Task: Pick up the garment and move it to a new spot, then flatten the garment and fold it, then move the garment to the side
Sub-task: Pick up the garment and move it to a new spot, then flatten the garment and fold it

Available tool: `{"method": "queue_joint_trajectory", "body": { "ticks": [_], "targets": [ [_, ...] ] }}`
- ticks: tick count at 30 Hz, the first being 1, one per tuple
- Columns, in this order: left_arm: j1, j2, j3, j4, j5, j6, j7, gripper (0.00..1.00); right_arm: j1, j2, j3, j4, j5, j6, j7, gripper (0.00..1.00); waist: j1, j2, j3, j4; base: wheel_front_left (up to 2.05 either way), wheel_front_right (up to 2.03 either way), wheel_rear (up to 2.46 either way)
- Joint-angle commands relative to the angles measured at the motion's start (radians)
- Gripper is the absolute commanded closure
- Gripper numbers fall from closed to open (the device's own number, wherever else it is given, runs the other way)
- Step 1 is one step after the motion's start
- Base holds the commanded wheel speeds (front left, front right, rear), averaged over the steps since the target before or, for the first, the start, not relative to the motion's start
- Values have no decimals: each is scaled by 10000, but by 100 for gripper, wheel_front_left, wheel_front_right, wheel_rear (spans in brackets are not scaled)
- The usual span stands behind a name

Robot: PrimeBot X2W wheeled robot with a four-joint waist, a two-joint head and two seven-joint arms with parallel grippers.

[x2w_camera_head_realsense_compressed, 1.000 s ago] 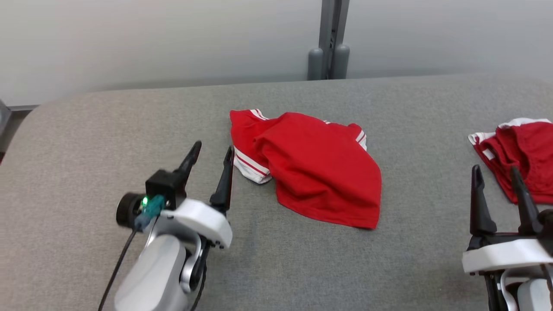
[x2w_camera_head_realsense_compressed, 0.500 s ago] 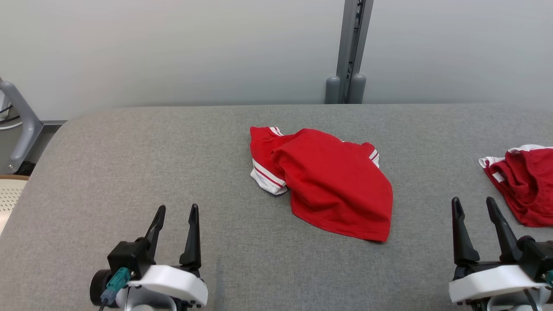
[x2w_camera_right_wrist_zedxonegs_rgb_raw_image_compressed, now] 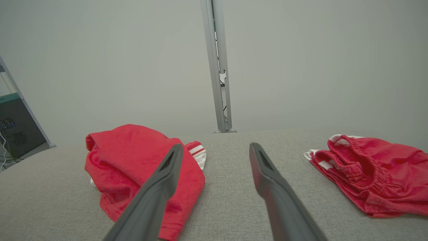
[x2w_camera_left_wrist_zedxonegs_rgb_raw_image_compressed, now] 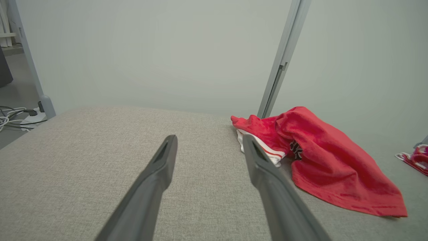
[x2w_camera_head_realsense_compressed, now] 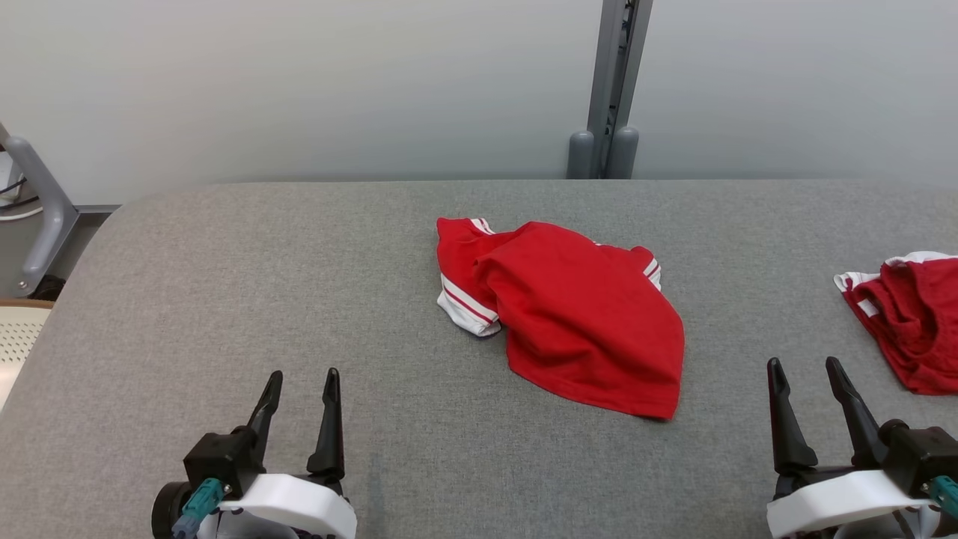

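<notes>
So here's where you're at: the red knit garment with white striped trim [x2w_camera_head_realsense_compressed: 569,314] is lying in a loose, rumpled heap around the middle of the grey fabric-covered table [x2w_camera_head_realsense_compressed: 224,284], a bit toward the far side. One white-striped hem pokes out on its left and another peeks out near the top right. It's not spread flat, and the way it's doubled over looks more like a slump than a proper fold.

Your left gripper [x2w_camera_head_realsense_compressed: 303,376] sits at the near edge, well apart from the garment, with its fingers spread wide and nothing between them. It's the same deal with your right gripper [x2w_camera_head_realsense_compressed: 802,364]: fingers wide, empty, hovering low at the near right.

There's also a second crumpled red garment with white trim [x2w_camera_head_realsense_compressed: 909,322] off at the right edge of the table, just beyond the right gripper. I can't tell whether that one's a finished piece or just waiting its turn.

Going by how the centre one lies, I'd say you're basically at the start. Nothing's gripped yet, so the pick-up and move, the flattening, the fold and the shove to the side all look like they're ahead of you.
</notes>
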Motion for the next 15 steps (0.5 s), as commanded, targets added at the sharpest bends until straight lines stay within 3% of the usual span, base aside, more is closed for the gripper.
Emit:
{"method": "queue_joint_trajectory", "body": {
  "ticks": [1,15],
  "targets": [
    [-71,30,43,23,52,-7,-46,0,-75,-50,0,17,-17,1,-50,0,0,-1,6,-8,0,0,0],
    [-209,28,-83,145,-179,97,-46,0,-182,-50,-75,77,-57,1,-50,0,0,-1,92,3,0,0,0]
  ]
}}
